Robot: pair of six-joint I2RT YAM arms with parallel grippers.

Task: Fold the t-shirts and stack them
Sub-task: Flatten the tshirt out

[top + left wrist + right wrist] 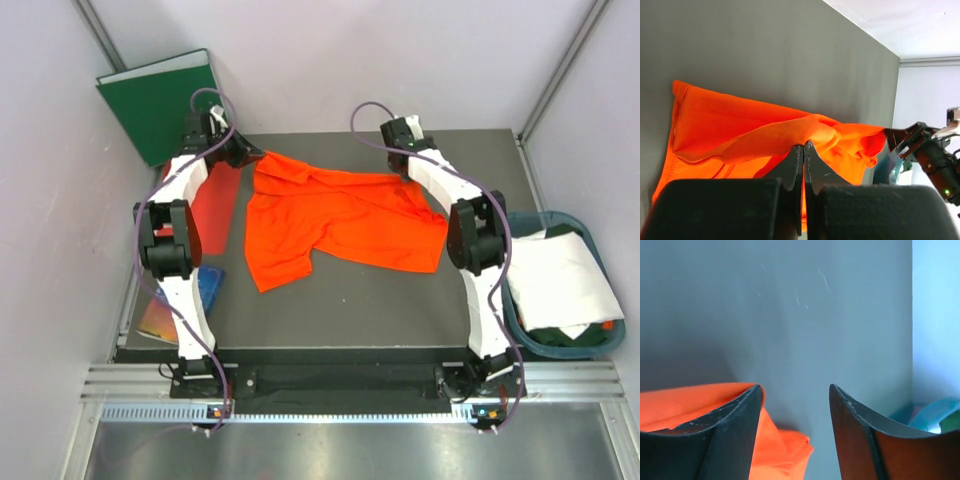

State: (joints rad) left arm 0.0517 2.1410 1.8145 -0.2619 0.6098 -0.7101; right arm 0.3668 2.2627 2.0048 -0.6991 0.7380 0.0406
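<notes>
The orange t-shirt (335, 215) lies crumpled on the table (350, 310), long axis left-right; the left gripper (803, 148) clamps its far-left edge, the right gripper (795, 389) stands open at the far-right corner, cloth just to its left

A: Entry one?
B: On worktop (380, 300), centre toward far edge: spread t-shirt (340, 215). Left of it, folder (215, 205); behind that, far-left corner, binder (160, 100).
A: Entry two?
B: In basket (575, 350), right of worktop: second t-shirt (560, 280).

Bright even light, soft shadows, wrist foregrounds blurred.
</notes>
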